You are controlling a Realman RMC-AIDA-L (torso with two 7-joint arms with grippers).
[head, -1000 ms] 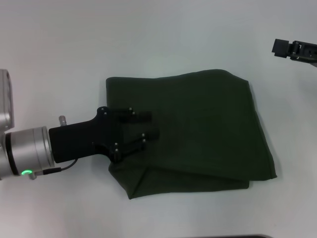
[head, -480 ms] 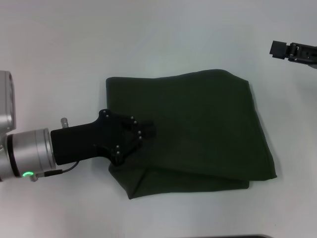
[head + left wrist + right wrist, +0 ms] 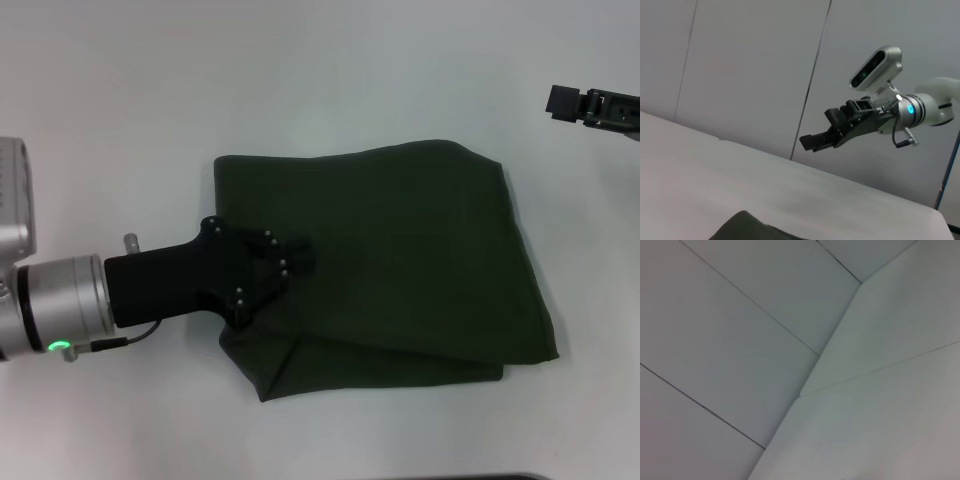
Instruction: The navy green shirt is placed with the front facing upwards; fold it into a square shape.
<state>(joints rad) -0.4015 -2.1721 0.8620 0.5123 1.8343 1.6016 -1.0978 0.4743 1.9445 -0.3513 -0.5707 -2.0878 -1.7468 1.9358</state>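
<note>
The navy green shirt (image 3: 400,260) lies folded into a rough rectangle on the white table, plain dark olive side up, no letters or collar showing. A lower layer sticks out along its near edge. My left gripper (image 3: 298,260) reaches in from the left over the shirt's left part, its fingers shut together on the fabric there. My right gripper (image 3: 562,100) hovers at the far right, well clear of the shirt. It also shows in the left wrist view as the right gripper (image 3: 820,129), raised above the table with its fingers apart. A corner of the shirt (image 3: 747,227) shows there too.
The white table (image 3: 300,80) surrounds the shirt on all sides. A dark strip (image 3: 490,477) runs along the near edge. The right wrist view holds only pale wall panels (image 3: 740,340) and the white table top.
My left gripper's fingers were spread over the shirt's left part one second ago. They have closed together on the fabric. The right arm has stayed still.
</note>
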